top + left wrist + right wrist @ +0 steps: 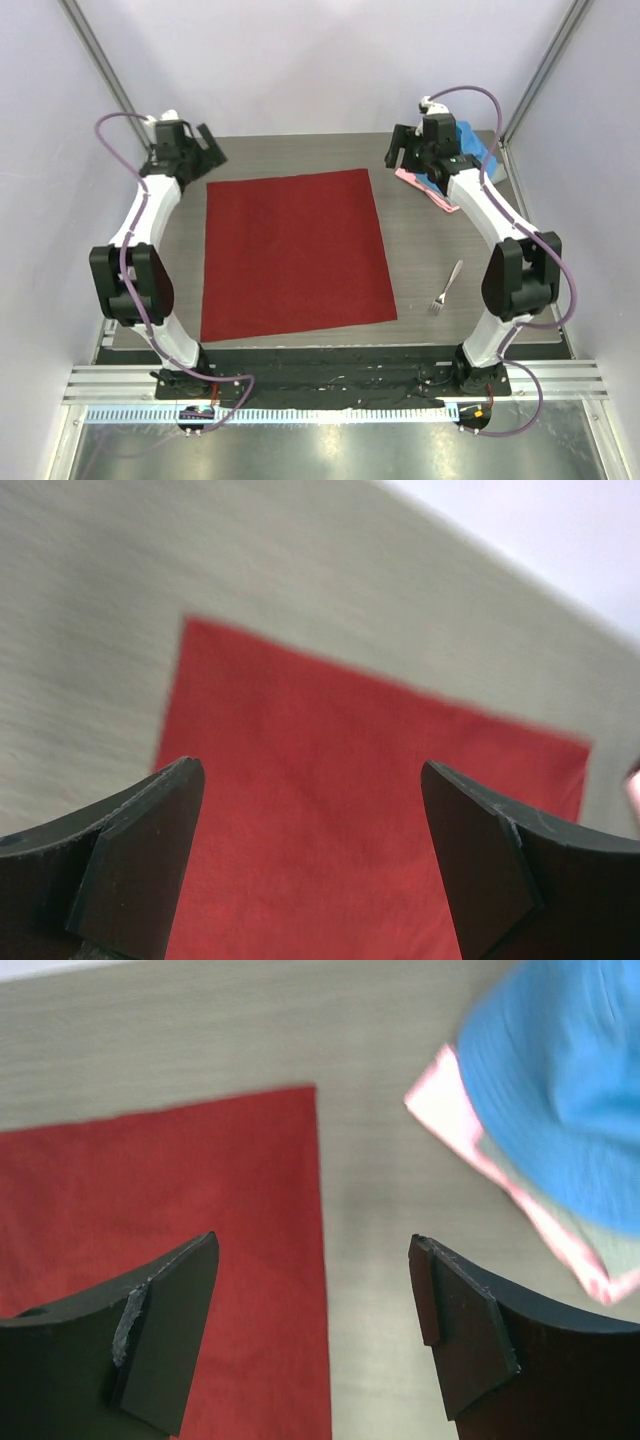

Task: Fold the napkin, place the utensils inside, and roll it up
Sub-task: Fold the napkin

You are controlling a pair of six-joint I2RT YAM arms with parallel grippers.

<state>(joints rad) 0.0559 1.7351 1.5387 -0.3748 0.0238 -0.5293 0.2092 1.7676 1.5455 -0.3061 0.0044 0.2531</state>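
The dark red napkin point(293, 254) lies flat and unfolded in the middle of the table; it also shows in the left wrist view point(360, 810) and the right wrist view point(170, 1190). The small silver fork point(447, 287) lies on the table to its right, near the right arm. My left gripper point(208, 146) hovers open and empty above the napkin's far left corner. My right gripper point(397, 152) hovers open and empty above the napkin's far right corner. Both wrist views show the jaws wide apart with nothing between them.
A bright blue cloth point(474, 146) lies on a pale pink cloth point(432, 192) at the back right, also in the right wrist view point(560, 1090). Frame posts stand at both back corners. The black table edge point(330, 355) runs along the front.
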